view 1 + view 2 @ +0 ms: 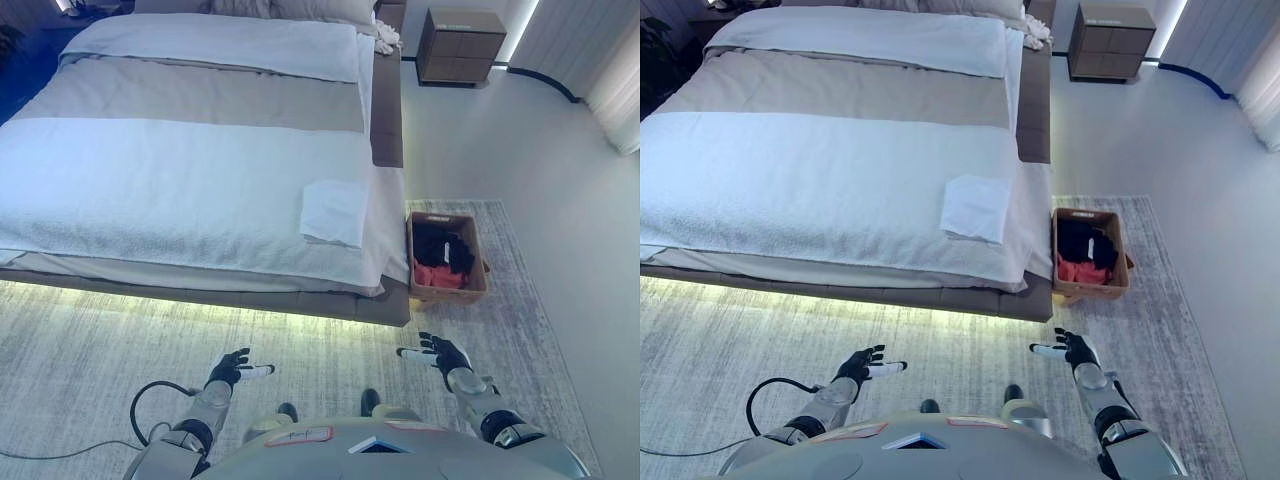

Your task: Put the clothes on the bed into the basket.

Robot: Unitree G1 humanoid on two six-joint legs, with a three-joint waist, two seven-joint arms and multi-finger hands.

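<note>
While a folded white cloth lies near the right edge of the bed, the robot stands on the grey rug at the bedside with both arms held low and forward. The left hand and the right hand hover above the rug, well apart from each other, each with fingers spread and relaxed, gripping nothing. Just beside the bed's lower right corner sits the basket, a brown box-shaped bin on the rug, already holding a black garment and a red garment heaped together inside. Judging by that load, part of the job appears done, with at least two pieces in the bin. The white cloth looks like the one item left within reach on the bedspread, lying flat and close to the basket's side of the mattress. Something pale and crumpled also rests at the far right corner by the pillows, though whether it is clothing cannot be told from here. A wooden nightstand stands beyond the bed against the wall. Neither hand touches the bed or the basket
</note>
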